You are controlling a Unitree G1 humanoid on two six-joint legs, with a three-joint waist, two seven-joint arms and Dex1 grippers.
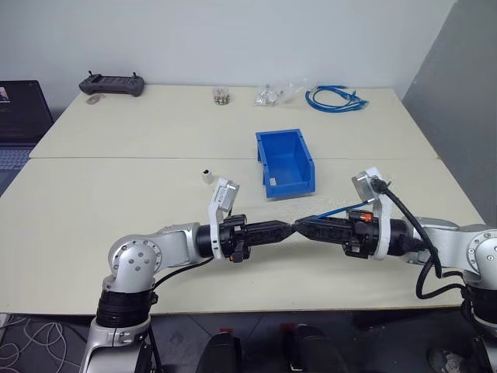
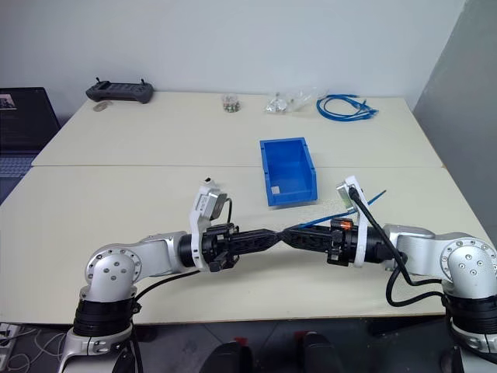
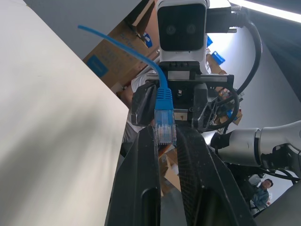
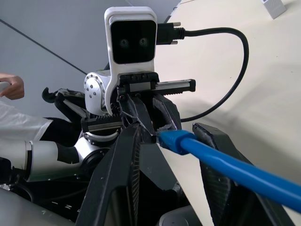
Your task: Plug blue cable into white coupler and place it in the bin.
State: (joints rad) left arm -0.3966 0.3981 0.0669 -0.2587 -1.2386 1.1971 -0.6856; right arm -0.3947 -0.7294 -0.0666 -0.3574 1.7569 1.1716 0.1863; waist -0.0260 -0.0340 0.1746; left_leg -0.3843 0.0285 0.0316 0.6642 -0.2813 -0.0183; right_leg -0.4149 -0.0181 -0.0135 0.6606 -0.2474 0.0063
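Your left gripper (image 1: 286,227) is clamping tight on the plug end of the blue cable (image 1: 342,208), just in front of the bin (image 1: 261,155) and above the table (image 1: 116,202). Your right gripper (image 1: 304,225) is meeting it tip to tip there. Its fingers (image 4: 123,160) are standing a little apart on either side of the cable and are not pinching it. The loose length of cable is trailing back over the right wrist, away from the bin's right front corner.

The white coupler (image 1: 206,176) is sitting upright on the table, apart from both grippers, left of the bin and level with its front wall. The bin is lying with its low, labelled front facing you.

Open tabletop is stretching left of the bin past the coupler, and also between the bin's front and the table's near edge. Behind the bin, a coiled bundle of blue cables (image 1: 335,98), clear bags of small parts (image 1: 276,95) and a black controller (image 1: 112,84) are lining the far edge, well apart from it.
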